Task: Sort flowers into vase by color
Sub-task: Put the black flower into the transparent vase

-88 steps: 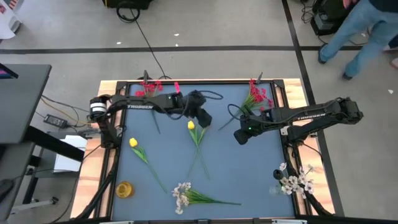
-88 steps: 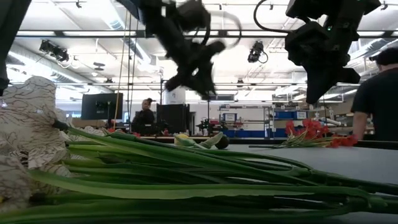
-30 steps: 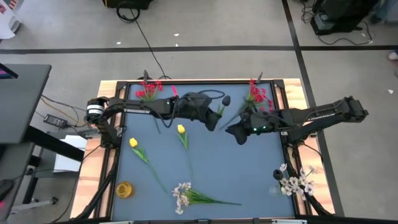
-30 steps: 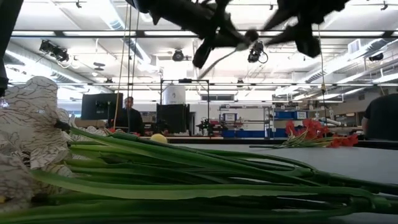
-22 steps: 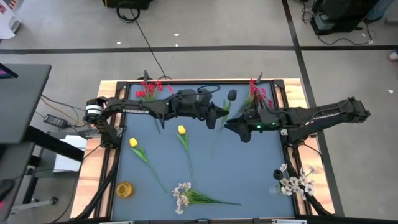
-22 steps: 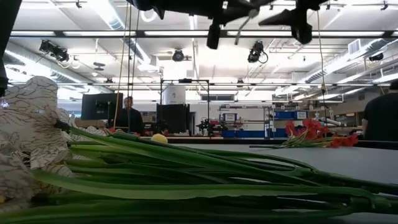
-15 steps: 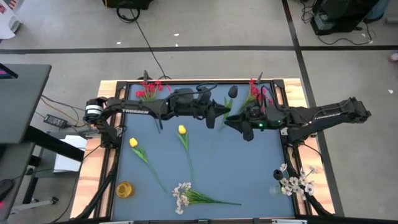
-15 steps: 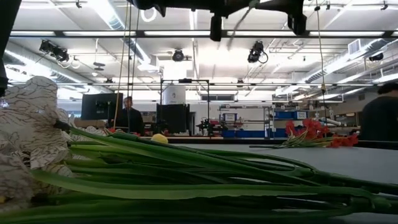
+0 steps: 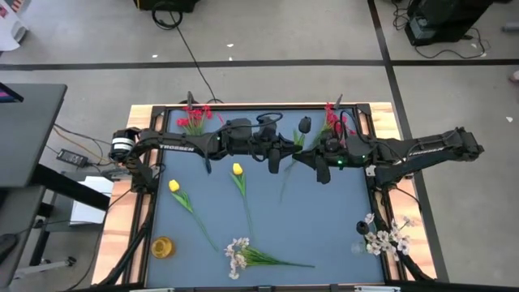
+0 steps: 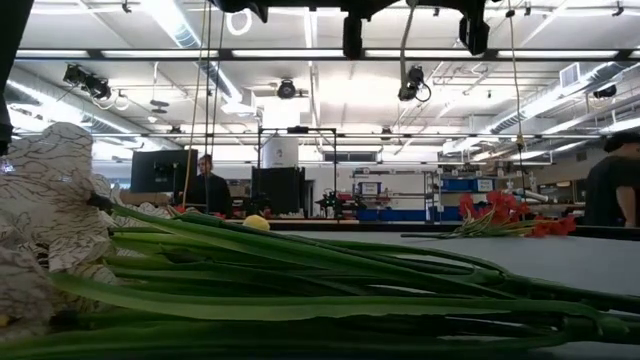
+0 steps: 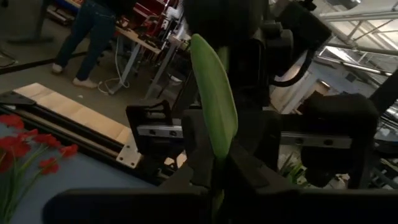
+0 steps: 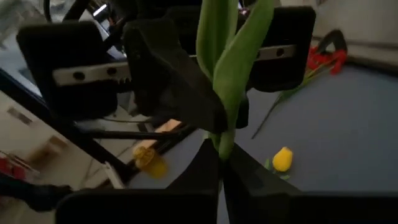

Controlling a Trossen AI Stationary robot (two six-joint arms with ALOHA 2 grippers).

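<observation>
Both tools, the left tool (image 9: 276, 156) and the right tool (image 9: 302, 157), pinch one green flower stem (image 9: 286, 180) above the tabletop (image 9: 324, 227); next, the right should probably let go.

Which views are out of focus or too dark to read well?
Low view: the stems nearest the lens are blurred, and the arms are dark shapes against bright ceiling lights. Left wrist view: the leaf is soft. Right wrist view: the near leaves are blurred. High view: evenly lit.

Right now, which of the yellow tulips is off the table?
None: the one held up between the two arms has a dark head, and the left pincer and right pincer both grip its stem. The other two tulips lie on the mat.
</observation>
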